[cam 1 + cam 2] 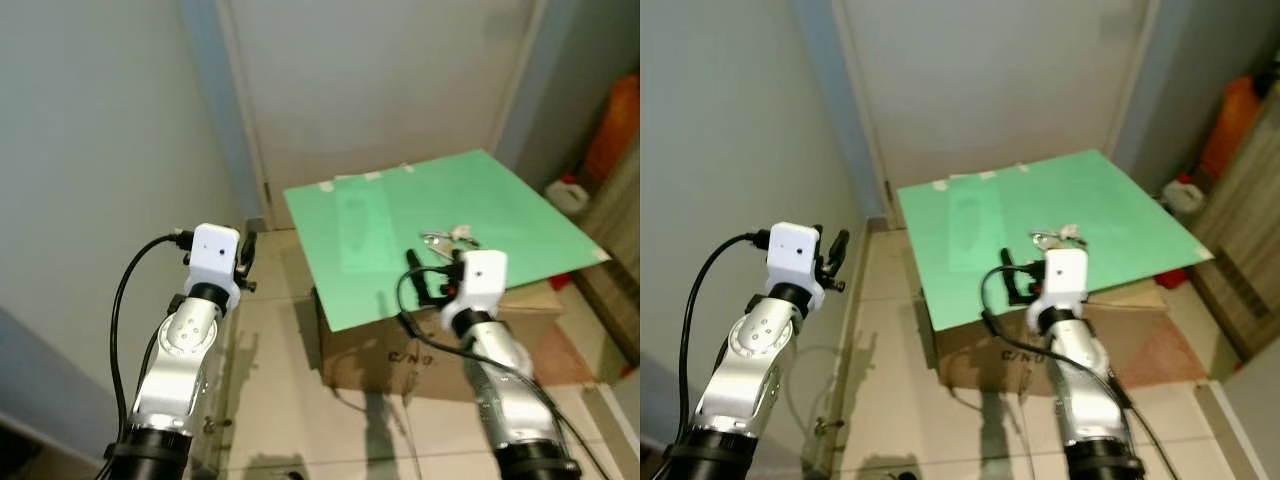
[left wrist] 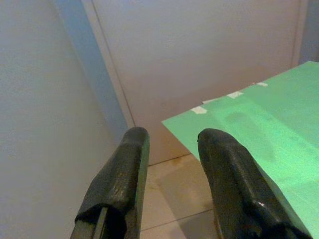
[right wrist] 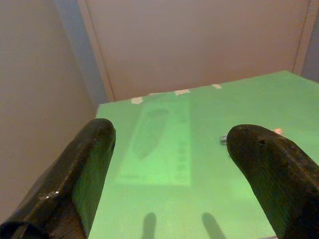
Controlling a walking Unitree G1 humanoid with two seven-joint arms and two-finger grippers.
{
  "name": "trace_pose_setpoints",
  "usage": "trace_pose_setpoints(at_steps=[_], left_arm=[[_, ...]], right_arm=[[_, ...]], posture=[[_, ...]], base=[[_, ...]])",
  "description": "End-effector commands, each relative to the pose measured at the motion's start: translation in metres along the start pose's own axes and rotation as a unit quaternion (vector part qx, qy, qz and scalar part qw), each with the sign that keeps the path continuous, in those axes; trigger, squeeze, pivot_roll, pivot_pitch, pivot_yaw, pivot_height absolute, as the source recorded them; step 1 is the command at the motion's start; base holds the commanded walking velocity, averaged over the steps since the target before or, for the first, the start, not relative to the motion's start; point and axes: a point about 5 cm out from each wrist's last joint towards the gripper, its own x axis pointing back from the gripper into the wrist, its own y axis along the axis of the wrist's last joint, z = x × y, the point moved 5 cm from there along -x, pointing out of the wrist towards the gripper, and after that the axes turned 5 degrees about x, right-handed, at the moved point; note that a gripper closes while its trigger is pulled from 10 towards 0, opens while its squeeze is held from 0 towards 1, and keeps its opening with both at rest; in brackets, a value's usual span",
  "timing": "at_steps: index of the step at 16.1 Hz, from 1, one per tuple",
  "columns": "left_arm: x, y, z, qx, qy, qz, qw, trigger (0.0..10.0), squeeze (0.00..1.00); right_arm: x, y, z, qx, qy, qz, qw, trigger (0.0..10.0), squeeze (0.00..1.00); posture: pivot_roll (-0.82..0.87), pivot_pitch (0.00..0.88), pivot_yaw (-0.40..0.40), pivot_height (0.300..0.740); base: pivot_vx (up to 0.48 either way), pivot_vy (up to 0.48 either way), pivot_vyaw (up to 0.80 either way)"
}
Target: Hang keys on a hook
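Observation:
A small bunch of keys (image 1: pixel 450 238) lies on a green sheet (image 1: pixel 380 230) that covers a cardboard box (image 1: pixel 390 350). My right gripper (image 3: pixel 169 134) hovers over the near edge of the sheet, just short of the keys, open wide with nothing between its fingers. In the right wrist view, only a small glint of the keys (image 3: pixel 224 140) shows beside one finger. My left gripper (image 2: pixel 172 137) is raised to the left of the box, near the wall; it is open and empty. No hook shows in any view.
A pale door (image 1: pixel 380 80) stands behind the box and a grey wall (image 1: pixel 90 150) runs along the left. An orange container (image 1: pixel 615 125) and a white jug (image 1: pixel 568 193) sit at the far right. Tiled floor (image 1: pixel 280 400) lies between my arms.

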Motion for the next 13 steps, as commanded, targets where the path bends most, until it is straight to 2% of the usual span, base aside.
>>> trace_pose_setpoints(at_steps=[1, 5, 11, 13], left_arm=[[-0.0032, 0.0075, 0.0023, 0.001, -0.001, -0.013, 1.000, 10.0, 1.00], [-0.0030, 0.0103, 0.0050, -0.011, 0.007, -0.022, 1.000, 10.0, 1.00], [-0.0039, 0.0111, -0.0028, -0.003, 0.005, -0.025, 1.000, 10.0, 1.00], [-0.0079, 0.0090, -0.0033, -0.005, 0.016, -0.017, 1.000, 10.0, 1.00]], right_arm=[[-0.0030, 0.0024, 0.0038, 0.002, 0.009, 0.000, 1.000, 10.0, 0.00], [-0.0087, 0.0050, 0.0095, -0.001, 0.018, -0.004, 1.000, 10.0, 0.00], [-0.0116, 0.0053, 0.0084, 0.002, 0.023, -0.003, 1.000, 10.0, 0.00], [-0.0115, 0.0053, 0.0079, 0.004, 0.025, -0.003, 1.000, 10.0, 0.00]], posture=[[-0.07, 0.000, 0.080, 0.740], [-0.04, 0.000, 0.068, 0.740], [-0.05, 0.000, 0.065, 0.740], [-0.06, 0.000, 0.061, 0.740]], base=[[0.000, 0.000, 0.00], [0.000, 0.000, 0.00], [0.000, 0.000, 0.00], [0.452, 0.000, 0.00]])
